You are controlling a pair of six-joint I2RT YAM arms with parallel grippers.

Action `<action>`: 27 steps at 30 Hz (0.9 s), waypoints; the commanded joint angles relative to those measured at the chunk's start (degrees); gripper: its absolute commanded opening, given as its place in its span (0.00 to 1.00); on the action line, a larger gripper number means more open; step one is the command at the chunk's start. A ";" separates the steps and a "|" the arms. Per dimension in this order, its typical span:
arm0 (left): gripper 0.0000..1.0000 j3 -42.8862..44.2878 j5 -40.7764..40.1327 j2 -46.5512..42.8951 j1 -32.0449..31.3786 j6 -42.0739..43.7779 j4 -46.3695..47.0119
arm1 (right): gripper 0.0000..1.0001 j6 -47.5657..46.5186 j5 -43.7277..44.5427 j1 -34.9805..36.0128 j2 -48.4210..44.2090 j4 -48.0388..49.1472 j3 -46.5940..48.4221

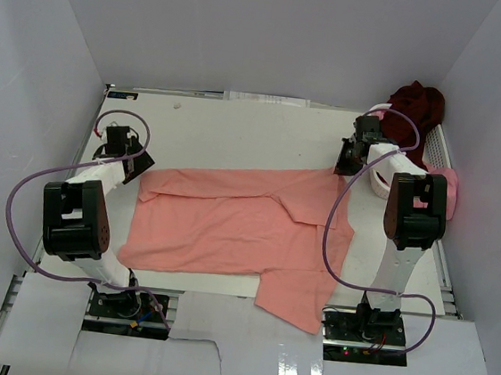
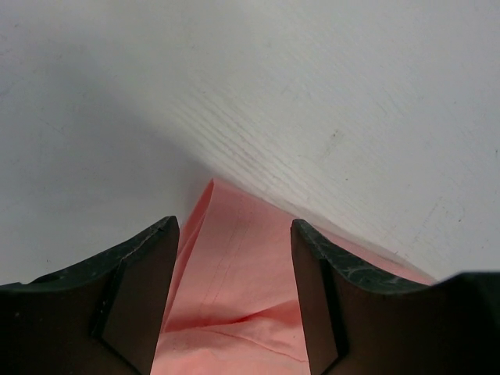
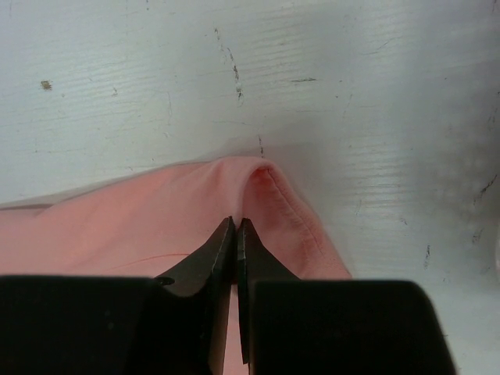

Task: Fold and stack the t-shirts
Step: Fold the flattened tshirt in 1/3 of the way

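Salmon shirt (image 1: 228, 230): flat on the table (image 1: 238, 132), wrinkled, not folded up; it spans from the left fingers across to the right fingers, and 1 flap runs near toward the right arm base.
Left gripper (image 1: 134, 165): at the shirt's left far corner, low over the table.
Left fingers (image 2: 144, 297): wide apart, holding nothing; the cloth corner lies between and below the 2 tips, with bare table ahead of them.
Right gripper (image 1: 347, 160): at the shirt's right far corner.
Right fingers (image 3: 223, 250): closed to a thin slit, pinching the cloth edge; the hem puckers up just ahead of the tips, to their right.
Beyond right tips: scuffed white table, no cloth.
Maroon shirt (image 1: 418, 102): bunched, well right of and beyond the right fingers, on the far end of the basket (image 1: 437, 152).
Pink shirt (image 1: 449, 186): crumpled, right of the right arm, at the basket's near end, partly hidden by the arm.
Shirts touching: cannot tell whether maroon and pink touch; the salmon one lies apart from both.
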 commanded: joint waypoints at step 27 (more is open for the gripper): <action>0.60 -0.19 8.60 2.98 2.32 -6.73 -2.72 | 0.08 -0.03 0.53 0.07 -0.35 0.57 1.66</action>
